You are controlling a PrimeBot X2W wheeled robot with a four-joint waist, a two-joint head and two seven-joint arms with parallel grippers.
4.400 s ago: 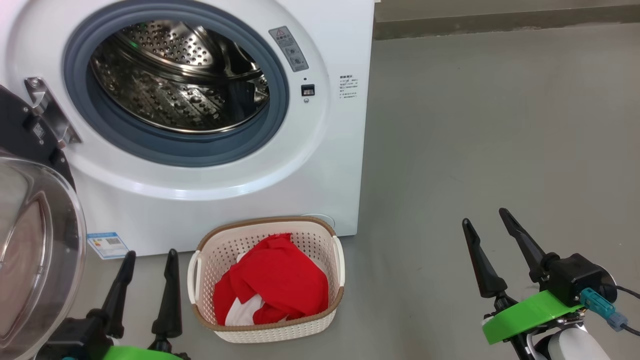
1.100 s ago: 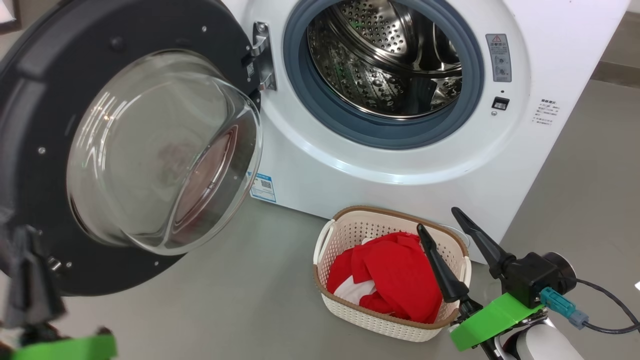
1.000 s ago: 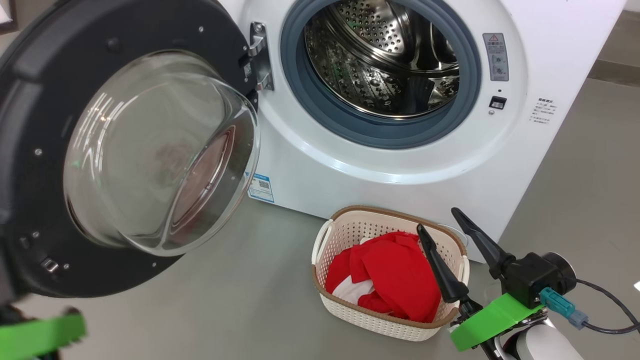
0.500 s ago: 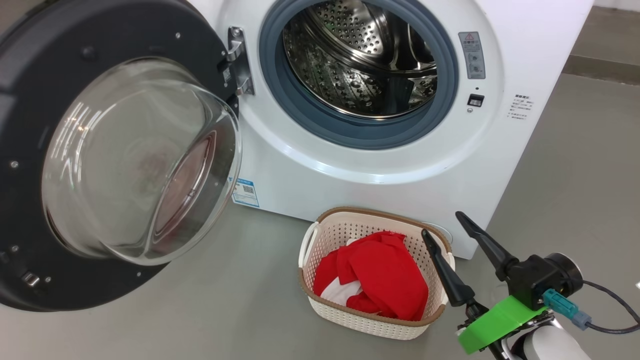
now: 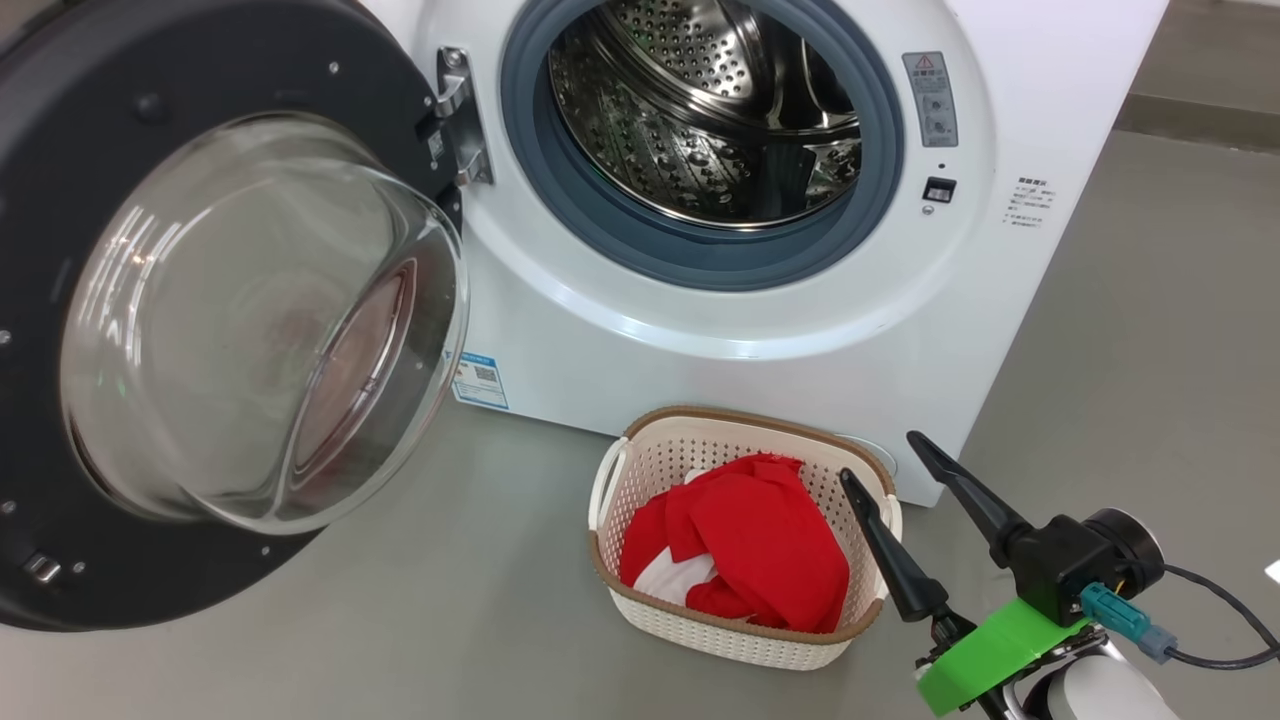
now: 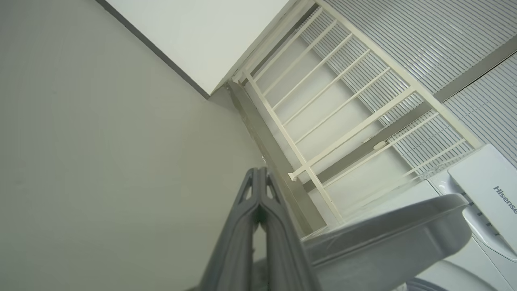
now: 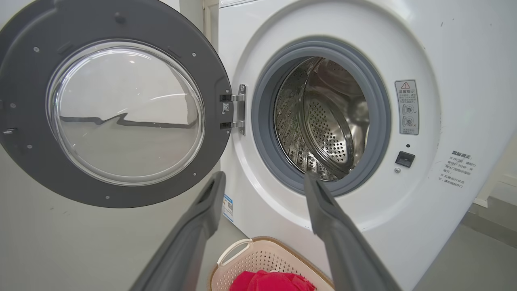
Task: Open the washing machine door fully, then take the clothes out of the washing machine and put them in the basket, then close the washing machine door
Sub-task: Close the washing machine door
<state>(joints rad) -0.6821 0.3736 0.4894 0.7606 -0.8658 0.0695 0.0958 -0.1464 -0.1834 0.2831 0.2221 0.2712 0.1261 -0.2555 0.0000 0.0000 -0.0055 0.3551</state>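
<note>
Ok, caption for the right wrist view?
Open right end effector facing the washing machine: door wide open, clothes in basket.

Smooth grey floor, white wall, dark skirting, cream barred railing

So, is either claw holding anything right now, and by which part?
Nothing held: left claw is shut with nothing between its fingers, right claw is open and empty.

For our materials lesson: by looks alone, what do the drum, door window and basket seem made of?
Drum: likely stainless steel, shiny, mirror reflections, punched holes.
Door window: clear glass or plastic, glossy highlights; cannot tell which.
Basket: probably moulded plastic, matte cream, perforated, brown woven-look rim.
</note>
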